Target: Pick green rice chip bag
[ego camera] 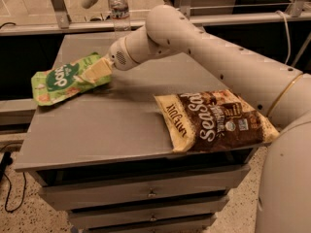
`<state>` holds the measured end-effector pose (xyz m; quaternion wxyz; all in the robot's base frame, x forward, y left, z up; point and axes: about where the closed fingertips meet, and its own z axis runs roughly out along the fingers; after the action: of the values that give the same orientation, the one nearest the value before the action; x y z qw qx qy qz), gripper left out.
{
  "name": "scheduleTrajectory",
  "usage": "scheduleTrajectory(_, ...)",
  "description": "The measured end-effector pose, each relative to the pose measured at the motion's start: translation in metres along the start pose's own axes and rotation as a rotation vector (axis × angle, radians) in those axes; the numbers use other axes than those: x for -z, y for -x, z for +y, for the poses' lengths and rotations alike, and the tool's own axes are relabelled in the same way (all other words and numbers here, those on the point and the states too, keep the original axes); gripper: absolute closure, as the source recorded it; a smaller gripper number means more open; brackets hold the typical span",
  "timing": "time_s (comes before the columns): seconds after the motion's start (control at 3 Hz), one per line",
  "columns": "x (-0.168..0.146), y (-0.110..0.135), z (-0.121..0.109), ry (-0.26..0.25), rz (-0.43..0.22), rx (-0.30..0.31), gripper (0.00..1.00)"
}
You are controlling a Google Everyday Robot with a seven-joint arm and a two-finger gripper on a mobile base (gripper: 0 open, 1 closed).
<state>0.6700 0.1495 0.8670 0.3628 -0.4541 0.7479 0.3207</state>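
The green rice chip bag [60, 79] lies flat at the left edge of the grey cabinet top [107, 130], its left part hanging over the edge. It is light green with a dark green round logo. My gripper [95, 72] reaches in from the right on a white arm [204, 47] and sits over the bag's right end, its pale fingers [99, 70] touching or just above the bag.
A brown-and-yellow chip bag [214, 120] lies at the cabinet's front right, partly over the edge. A clear water bottle [118, 6] stands at the back. The cabinet has drawers [146, 195] below. A dark cable [7, 178] runs on the floor at left.
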Motion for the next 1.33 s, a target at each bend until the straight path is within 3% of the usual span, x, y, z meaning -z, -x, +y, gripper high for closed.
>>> scheduleTrajectory(0.33, -0.006, 0.006, 0.002, 0.004, -0.029, -0.009, 0.63)
scheduleTrajectory(0.67, 0.008, 0.018, 0.000, -0.019, -0.070, 0.008, 0.86)
scheduleTrajectory(1.0, 0.032, 0.031, -0.001, -0.047, -0.117, 0.027, 1.00)
scheduleTrajectory(1.33, 0.070, 0.056, -0.004, -0.086, -0.195, 0.066, 1.00)
